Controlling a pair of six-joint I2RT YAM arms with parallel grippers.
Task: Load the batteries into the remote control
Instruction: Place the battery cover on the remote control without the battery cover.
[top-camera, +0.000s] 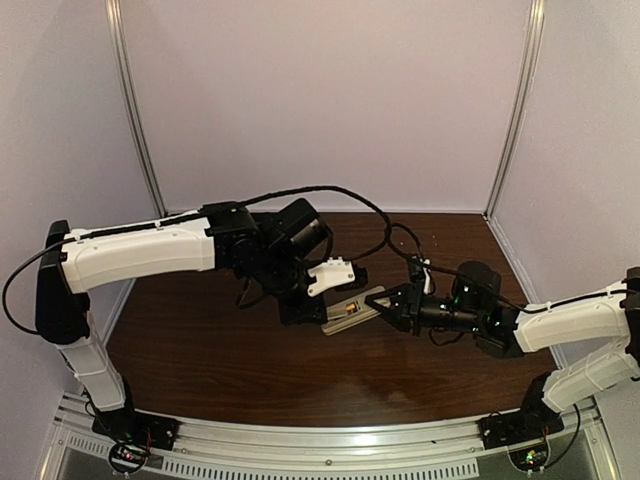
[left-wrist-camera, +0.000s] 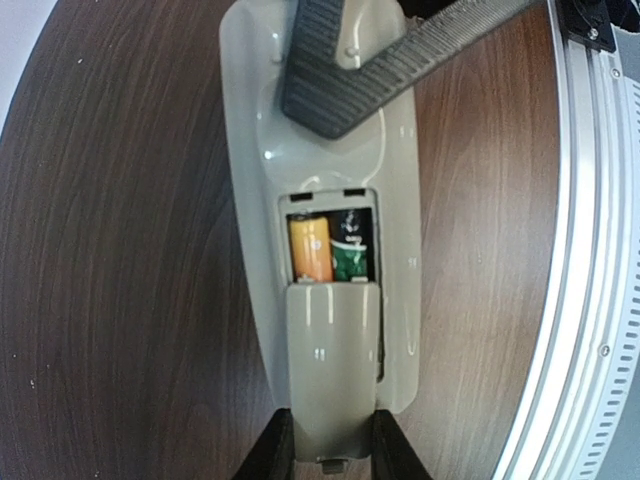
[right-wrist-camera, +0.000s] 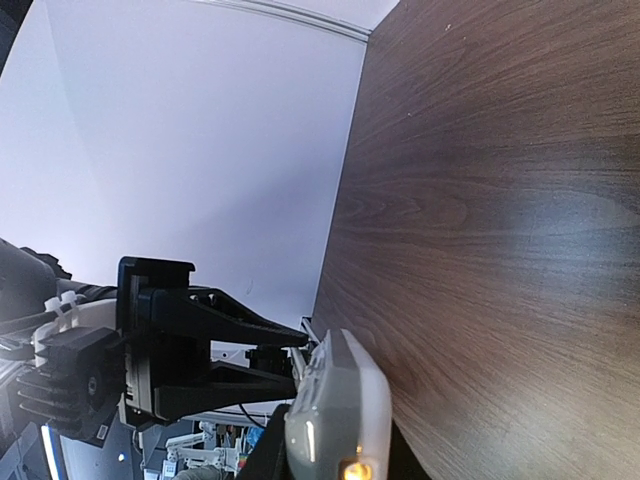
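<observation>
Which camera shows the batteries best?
Left wrist view: the orange battery and the dark battery lie side by side in the remote control's open slot above the cover. Top view shows only an orange speck; right wrist, no clear battery.

Dark wood-grain counter (top-camera: 200, 340), glossy, metal rail (top-camera: 330, 440) along near edge. Grey remote (top-camera: 352, 308) mid-counter, back up; lifted.

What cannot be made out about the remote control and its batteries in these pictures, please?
- Lower ends of the orange battery and dark battery: left wrist view, under the battery cover.
- Display and buttons of the remote control: no view shows them; its front faces the table.
- Most of the left hand: left wrist view, cut off by the bottom edge.
- Both batteries: right wrist view shows only the remote's end; top view, too small.
</observation>
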